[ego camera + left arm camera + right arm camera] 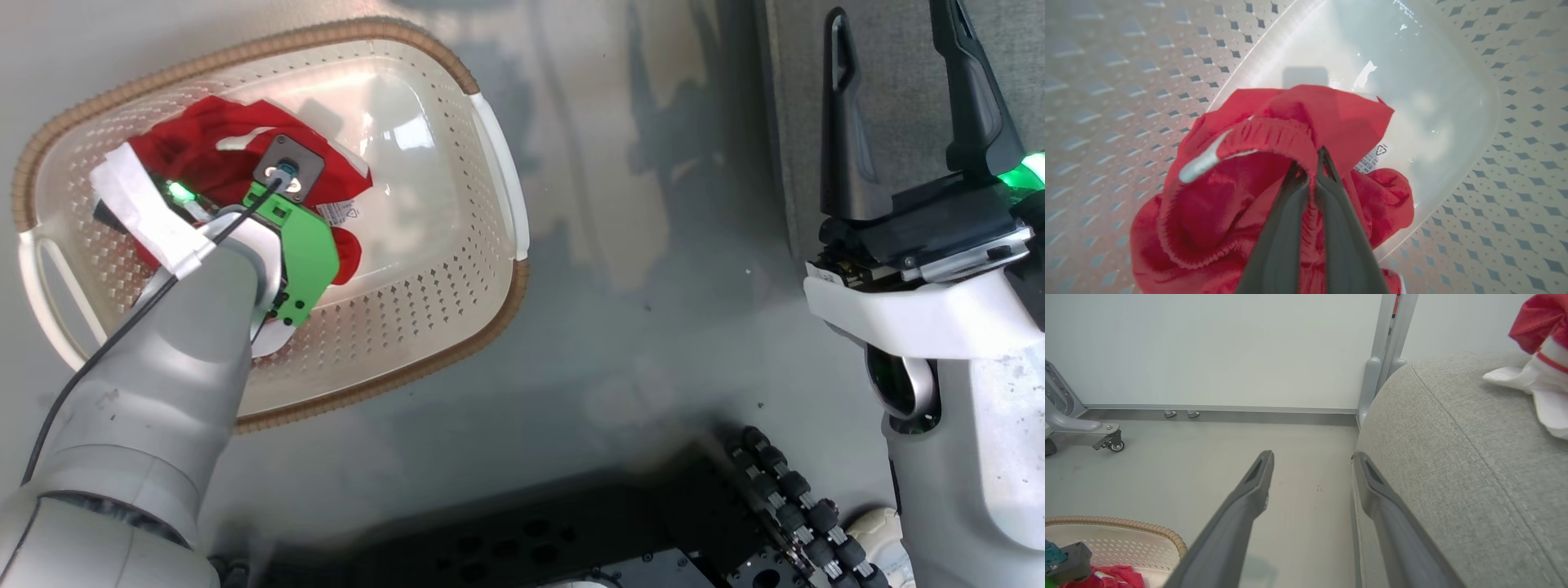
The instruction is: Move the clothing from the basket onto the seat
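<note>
A crumpled red garment [1290,122] is found inside the basket [392,37], over the smooth bottom and toward the end farther from the seat [1453,465]. Its gathered elastic band is pinched by the left gripper [1309,162], whose jaws are drawn almost together with only a fold of red cloth between them. A white care label [1374,157] is seen sticking out of the fabric just beside the fingers. A second garment [1541,355], red with broad white parts, is laid on top of the seat, near the upper right corner of the right wrist view. The basket is set on the glossy grey floor [637,245], apart from the seat, with bare floor between the two. The right gripper [890,24] is held at the seat's near edge with its jaws spread wide and nothing between them; one finger is placed close against the rounded side of the cushion, the other over the floor.
</note>
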Controlling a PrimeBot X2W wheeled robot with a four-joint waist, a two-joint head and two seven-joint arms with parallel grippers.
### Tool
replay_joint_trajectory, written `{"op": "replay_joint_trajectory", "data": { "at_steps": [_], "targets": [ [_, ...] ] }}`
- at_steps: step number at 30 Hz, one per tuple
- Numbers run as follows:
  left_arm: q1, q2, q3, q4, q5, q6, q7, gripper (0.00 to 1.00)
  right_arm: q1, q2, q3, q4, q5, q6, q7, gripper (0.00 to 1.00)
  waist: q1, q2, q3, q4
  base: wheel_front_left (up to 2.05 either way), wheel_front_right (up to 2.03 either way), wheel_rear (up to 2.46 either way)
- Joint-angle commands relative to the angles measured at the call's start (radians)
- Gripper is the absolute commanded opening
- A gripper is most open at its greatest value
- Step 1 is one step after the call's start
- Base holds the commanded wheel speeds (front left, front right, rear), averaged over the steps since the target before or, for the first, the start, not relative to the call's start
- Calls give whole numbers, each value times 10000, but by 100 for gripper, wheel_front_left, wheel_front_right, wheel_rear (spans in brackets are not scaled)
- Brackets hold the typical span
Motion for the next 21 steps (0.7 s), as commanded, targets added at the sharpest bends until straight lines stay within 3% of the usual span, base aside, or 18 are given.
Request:
{"op": "replay_joint_trajectory", "data": {
  "at_steps": [1, 21],
  "targets": [
    [22, -41, -114, 2, -111, -18, -163, 0, -79, -16, -17, 96, 69, -11, -28, 100, 0, 68, -406, 102, 0, 0, 0],
    [1411, -779, -1667, -835, -1702, -22, -2001, 0, 727, -157, -342, 950, 153, -11, -29, 100, 0, 68, -3575, 963, 0, 0, 0]
  ]
}}
